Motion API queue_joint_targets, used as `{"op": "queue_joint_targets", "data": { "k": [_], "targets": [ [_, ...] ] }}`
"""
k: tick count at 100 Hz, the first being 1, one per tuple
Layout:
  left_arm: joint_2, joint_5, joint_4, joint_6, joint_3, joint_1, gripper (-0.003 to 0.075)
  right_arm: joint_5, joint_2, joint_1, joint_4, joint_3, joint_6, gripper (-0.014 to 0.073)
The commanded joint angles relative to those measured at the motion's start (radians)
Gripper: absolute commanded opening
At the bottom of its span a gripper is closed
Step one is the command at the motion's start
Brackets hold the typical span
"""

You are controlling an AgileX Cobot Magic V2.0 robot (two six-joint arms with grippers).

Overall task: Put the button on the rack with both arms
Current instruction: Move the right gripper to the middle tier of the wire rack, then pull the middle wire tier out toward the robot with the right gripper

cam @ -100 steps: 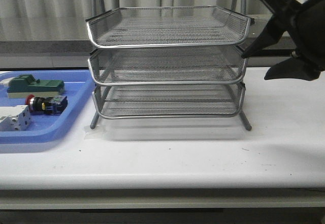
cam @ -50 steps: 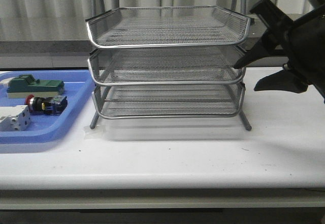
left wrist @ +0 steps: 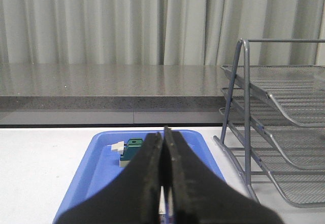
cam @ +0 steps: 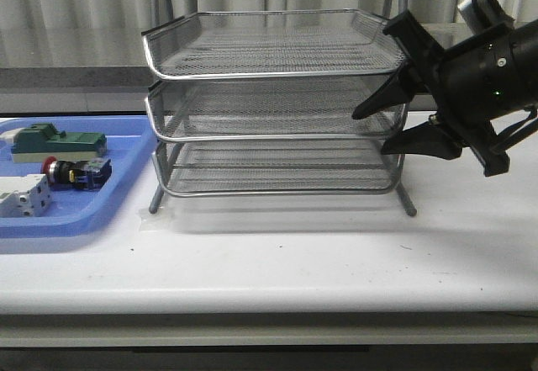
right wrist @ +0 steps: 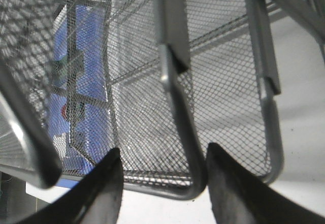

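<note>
Three mesh tiers make up the rack, each a shallow basket of fine silver wire with a rounded rod rim, stacked on thin metal legs on the white table. We see the right gripper at the rack's right side, its two tapered black fingers spread apart above and below the rim of the middle tier, holding nothing. In the right wrist view that rounded rim corner sits between the spread fingers. The button lies on its side in the flat blue plastic tray left of the rack, its red cap pointing left, between a green block and a white-grey block. The left gripper has its fingers pressed together, empty, held back in front of the blue tray.
</note>
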Motion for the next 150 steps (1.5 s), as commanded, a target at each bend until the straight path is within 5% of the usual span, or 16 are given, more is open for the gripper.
{"op": "queue_joint_targets", "data": {
  "k": [1,14,54,81,150],
  "targets": [
    [-0.032,-0.082,-0.001,-0.009,0.035,-0.010,-0.0020,0.062,-0.035,-0.005,0.072,-0.032,-0.019,0.0394],
    [-0.032,-0.082,-0.001,-0.009,0.035,-0.010,-0.0020,0.062,-0.035,-0.005,0.072,-0.032,-0.044,0.0364],
    [-0.032,-0.082,-0.001,-0.009,0.035,-0.010,-0.0020,0.052,-0.035,-0.005,0.038,-0.025,-0.046,0.0031],
    [-0.032,-0.082,-0.001,-0.009,0.035,-0.010,-0.0020,0.097,-0.038,0.000,-0.072,0.005,-0.046,0.0023],
    [-0.032,-0.082,-0.001,-0.009,0.035,-0.010,-0.0020,0.108,-0.290,0.000,-0.081,0.324,-0.106,0.0034]
  ]
}}
